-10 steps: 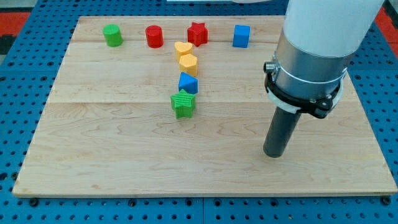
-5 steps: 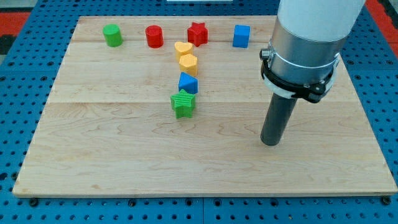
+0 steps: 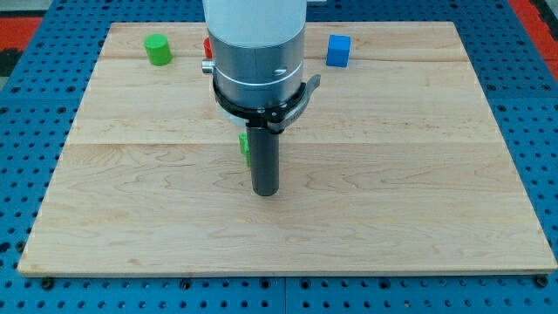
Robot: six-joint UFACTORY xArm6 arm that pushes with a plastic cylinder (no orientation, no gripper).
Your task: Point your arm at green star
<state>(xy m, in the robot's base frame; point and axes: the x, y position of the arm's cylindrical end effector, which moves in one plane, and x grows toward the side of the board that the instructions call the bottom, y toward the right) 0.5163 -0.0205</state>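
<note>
Green star (image 3: 245,146): only a thin ribbed green sliver shows, peeking out on the view's left of the rod, roughly at the middle of the board and a little toward the top edge; its star outline cannot be made out here because the rod covers most of it.

My tip (image 3: 265,192) rests on the wood just below that sliver, toward the view's bottom, close beside the block; whether it touches the block cannot be told. There is no claw on this arm: it ends in a plain dark matte rod, round and straight, so nothing is open, closed or held. Above the rod sits a black clamp ring and a brushed grey metal cylinder, then a smooth white housing (image 3: 255,26) that hides the middle of the board's top edge.

The wooden board (image 3: 418,192) is pale, with fine grain and long plank seams, lying on a blue perforated surface (image 3: 540,131).

Farther back, near the top edge, a red block (image 3: 207,45) shows only as a narrow strip at the housing's left side; shape unclear. Toward the top left corner stands a green cylinder (image 3: 158,49), glossy and round. Right of the housing, along the top edge, sits a blue cube (image 3: 338,51).
</note>
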